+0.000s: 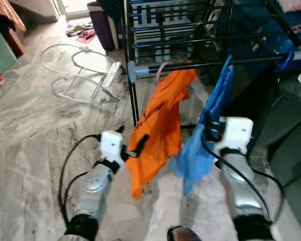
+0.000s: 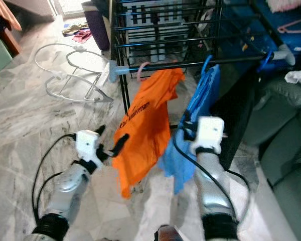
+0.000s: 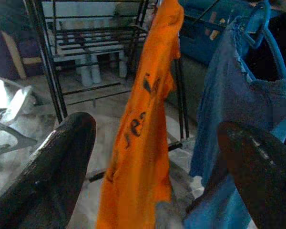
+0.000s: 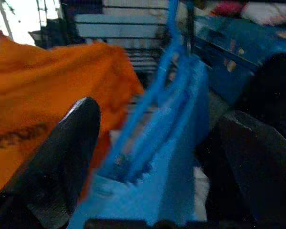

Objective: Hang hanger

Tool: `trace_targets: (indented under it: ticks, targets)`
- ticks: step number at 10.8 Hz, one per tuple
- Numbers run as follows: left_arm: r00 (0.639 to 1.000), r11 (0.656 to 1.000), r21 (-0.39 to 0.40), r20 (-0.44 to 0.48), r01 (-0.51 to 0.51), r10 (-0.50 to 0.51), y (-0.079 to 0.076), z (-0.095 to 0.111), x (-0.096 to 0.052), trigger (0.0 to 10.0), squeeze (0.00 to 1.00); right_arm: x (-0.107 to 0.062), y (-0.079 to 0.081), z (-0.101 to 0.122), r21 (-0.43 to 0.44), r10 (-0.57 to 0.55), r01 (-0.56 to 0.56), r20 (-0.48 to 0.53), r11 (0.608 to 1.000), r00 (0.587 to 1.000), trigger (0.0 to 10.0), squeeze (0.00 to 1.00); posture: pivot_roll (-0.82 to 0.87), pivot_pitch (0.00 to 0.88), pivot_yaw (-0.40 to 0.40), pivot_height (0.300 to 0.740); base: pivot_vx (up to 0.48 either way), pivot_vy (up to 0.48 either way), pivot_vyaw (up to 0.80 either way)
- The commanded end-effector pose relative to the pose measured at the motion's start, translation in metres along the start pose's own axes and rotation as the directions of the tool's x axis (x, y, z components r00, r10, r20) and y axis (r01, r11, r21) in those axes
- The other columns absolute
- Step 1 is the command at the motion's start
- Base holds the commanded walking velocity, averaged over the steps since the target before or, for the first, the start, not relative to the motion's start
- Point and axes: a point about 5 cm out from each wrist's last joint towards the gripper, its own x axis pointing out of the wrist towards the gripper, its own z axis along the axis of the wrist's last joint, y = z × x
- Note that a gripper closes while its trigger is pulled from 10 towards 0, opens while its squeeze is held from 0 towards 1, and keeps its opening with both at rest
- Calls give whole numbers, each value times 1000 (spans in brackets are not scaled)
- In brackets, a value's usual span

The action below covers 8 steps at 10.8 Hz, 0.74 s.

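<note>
Right tool (image 4: 157,157) is up by the blue hanger (image 4: 155,102), fingers (image 4: 62,157) spread wide, the hanger and its blue cloth (image 1: 200,150) sitting in the gap between them; nothing is pinched that I can see. The hanger's hook (image 1: 227,63) reaches the rack's front rail (image 1: 251,63), and whether it is fully seated over it is hard to tell.

Left tool (image 1: 133,145) is apart too, holding nothing, the orange shirt in front of the gap between its fingers. That shirt hangs from a pink hanger (image 1: 161,68) on the same rail, near the rack's left corner.

The risk, as I read it: if that blue hook is only resting on the rail, a nudge from the right tool on its way out could tip it off and drop the cloth to the floor (image 1: 35,130). The left finger could also snag the orange shirt and drag its hanger along the rail. The blue cloth hangs bunched and lopsided, so the hanger may swing once free.
</note>
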Motion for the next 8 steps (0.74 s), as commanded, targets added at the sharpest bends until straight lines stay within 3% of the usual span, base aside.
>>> trace_targets:
  ticks: [1, 2, 3, 6, 8]
  targets:
    - [1000, 1000, -4, -25, 6, -6, 1, -5, -6, 10000, 0, 7, 0, 1, 13, -12, 12, -20, 1000, 1000, 10000, 0, -301, 154, 52, 740, 0, 0, 0]
    - [1000, 1000, -4, -26, 7, -7, 1, -5, -7, 10000, 0, 9, 0, 2, 15, -11, 12, -22, 1000, 1000, 10000, 0, -301, 154, 52, 740, 0, 0, 0]
    - [999, 1000, 3, -35, 9, -9, 2, -7, -13, 10000, 0, 24, 5, 5, 76, -37, 41, -56, 996, 998, 10000, 0, -279, 188, 48, 740, 0, 0, 0]
    - [999, 1000, 24, -50, 4, -3, 7, -6, -25, 10000, 0, 52, 16, 11, 72, -36, 46, -137, 996, 990, 10000, 0, -227, 242, 53, 740, 0, 0, 0]
    - [998, 999, 32, -69, 5, -3, 9, -6, -34, 10000, 0, 69, 16, 15, 120, -65, 92, -208, 988, 976, 10000, 0, -199, 256, 66, 740, 0, 0, 0]
